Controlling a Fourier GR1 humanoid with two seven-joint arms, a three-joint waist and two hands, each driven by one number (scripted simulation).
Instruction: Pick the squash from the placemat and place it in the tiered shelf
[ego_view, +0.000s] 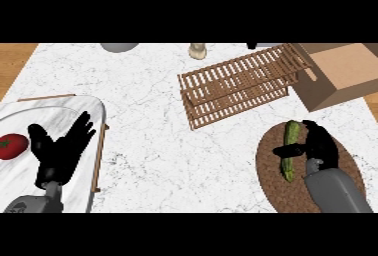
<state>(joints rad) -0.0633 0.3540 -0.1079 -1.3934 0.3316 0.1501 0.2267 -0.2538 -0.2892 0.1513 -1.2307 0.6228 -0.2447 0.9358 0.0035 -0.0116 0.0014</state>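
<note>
Squash (290, 150) on placemat (273, 185), right hand (319, 145) curled round it; left hand (59, 147) open, resting.

— Any words, labels, brands or numbers to read near the cardboard box (341, 75)?
— None. Its visible faces are plain brown.
— And on the wooden tiered shelf (240, 85) just left of the box?
— Bare slats, no lettering.
— The brown placemat (272, 165) below the box?
— No print or sign legible there either.

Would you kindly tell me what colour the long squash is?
The long squash is green, seen in the head view.
</note>
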